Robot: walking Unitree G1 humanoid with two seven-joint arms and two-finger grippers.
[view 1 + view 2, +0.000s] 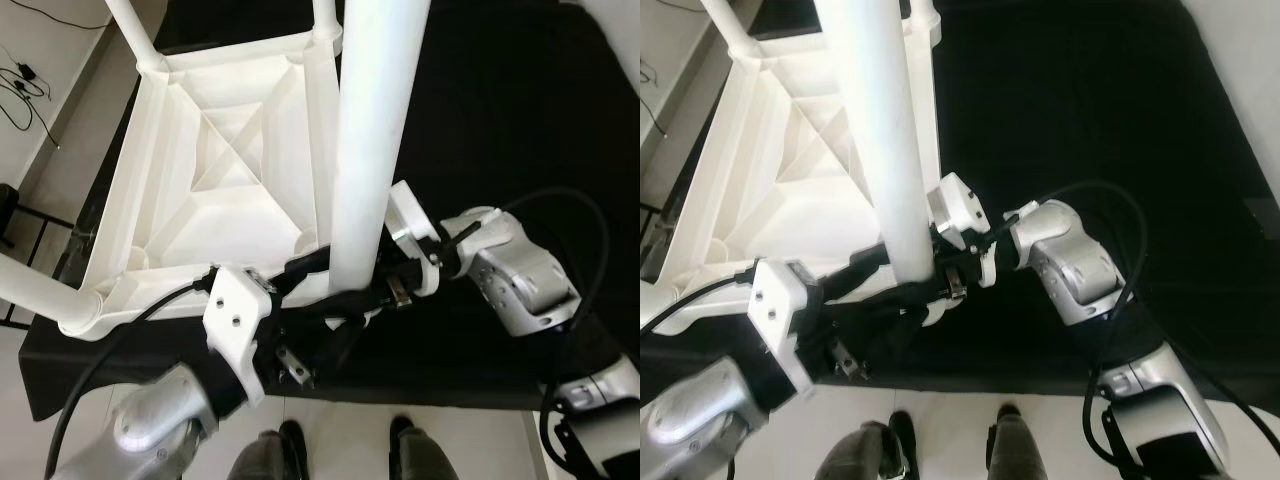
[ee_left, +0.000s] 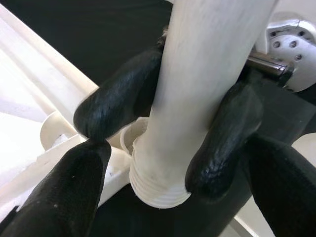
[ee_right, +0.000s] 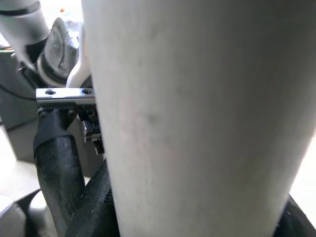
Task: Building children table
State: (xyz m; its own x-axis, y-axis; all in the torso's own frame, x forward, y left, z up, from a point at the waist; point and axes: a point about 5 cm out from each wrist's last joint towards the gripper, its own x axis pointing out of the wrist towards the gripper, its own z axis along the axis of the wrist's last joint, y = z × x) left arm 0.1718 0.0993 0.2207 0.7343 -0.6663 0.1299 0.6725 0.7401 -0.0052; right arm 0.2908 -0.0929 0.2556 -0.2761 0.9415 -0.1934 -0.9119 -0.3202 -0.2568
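A white plastic children's table point(image 1: 230, 170) lies upside down on a black surface point(image 1: 500, 120), its ribbed underside facing up. A loose white table leg point(image 1: 375, 130) stands upright at the near right corner. My left gripper point(image 1: 335, 305) reaches in from below and is open around the leg's lower end. My right gripper point(image 1: 385, 285) comes from the right and is shut on the same leg at about the same height. In the left wrist view the leg's threaded end point(image 2: 160, 190) hangs bare, right beside the corner socket point(image 2: 129, 140), with black fingers point(image 2: 118, 98) open around the shaft.
Three fitted legs stick up from the other corners: far left point(image 1: 130, 30), far right point(image 1: 325, 15), near left point(image 1: 30, 285). Cables point(image 1: 20, 80) lie on the pale floor at the left. Two dark shoes point(image 1: 290, 440) stand by the near edge of the black surface.
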